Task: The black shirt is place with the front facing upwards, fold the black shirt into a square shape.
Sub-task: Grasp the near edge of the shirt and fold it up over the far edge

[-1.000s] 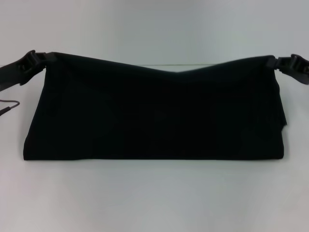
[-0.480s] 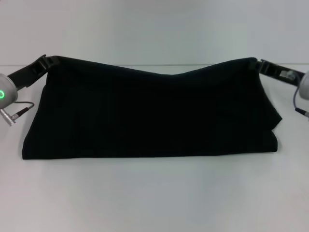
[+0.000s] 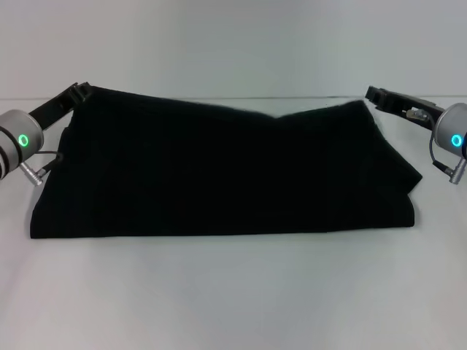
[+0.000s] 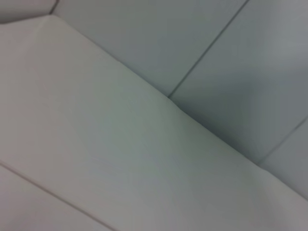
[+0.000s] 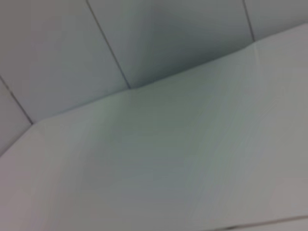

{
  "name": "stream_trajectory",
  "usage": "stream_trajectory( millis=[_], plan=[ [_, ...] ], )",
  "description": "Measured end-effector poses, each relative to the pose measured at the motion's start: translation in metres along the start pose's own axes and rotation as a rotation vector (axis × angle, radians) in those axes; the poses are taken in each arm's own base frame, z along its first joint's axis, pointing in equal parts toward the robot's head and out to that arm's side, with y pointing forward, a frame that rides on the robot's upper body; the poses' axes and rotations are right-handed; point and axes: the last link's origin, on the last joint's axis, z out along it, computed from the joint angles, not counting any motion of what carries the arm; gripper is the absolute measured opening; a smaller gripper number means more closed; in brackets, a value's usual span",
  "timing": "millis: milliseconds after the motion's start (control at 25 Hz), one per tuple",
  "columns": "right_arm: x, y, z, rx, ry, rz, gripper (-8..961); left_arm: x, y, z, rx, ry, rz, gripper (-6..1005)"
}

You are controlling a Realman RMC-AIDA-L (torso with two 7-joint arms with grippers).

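Black shirt (image 3: pixel 226 171) partly on white table (image 3: pixel 233 292), far corners beside left gripper (image 3: pixel 79 91) and right gripper (image 3: pixel 373 93); left jaws' grip unclear, right jaws' grip released.

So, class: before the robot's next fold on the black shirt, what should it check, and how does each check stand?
1. Black shirt lies partly on the table as a wide band: ok.
2. Near edge straight: ok.
3. Already square: not ok, much wider than deep.
4. Left gripper at the far left corner: ok; its grip: cannot tell.
5. Right gripper at the far right corner: ok; its grip: released.
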Motion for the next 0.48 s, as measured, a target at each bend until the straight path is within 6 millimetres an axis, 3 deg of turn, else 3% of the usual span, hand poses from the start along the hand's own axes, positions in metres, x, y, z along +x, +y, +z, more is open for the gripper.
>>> stream_trajectory(
  millis=[160, 360, 480],
  plan=[
    [-0.001, -0.005, -0.002, 0.017, -0.033, 0.022, 87, 0.001, -0.002, 0.001, 0.020, 0.021, -0.020, 225],
    [0.001, -0.013, -0.010, 0.013, -0.062, 0.071, 274, 0.001, -0.010, -0.005, 0.021, 0.028, -0.049, 390],
    [0.004, -0.013, -0.020, -0.065, -0.073, 0.069, 508, 0.005, -0.022, -0.015, -0.004, 0.023, -0.088, 445]
  ],
)
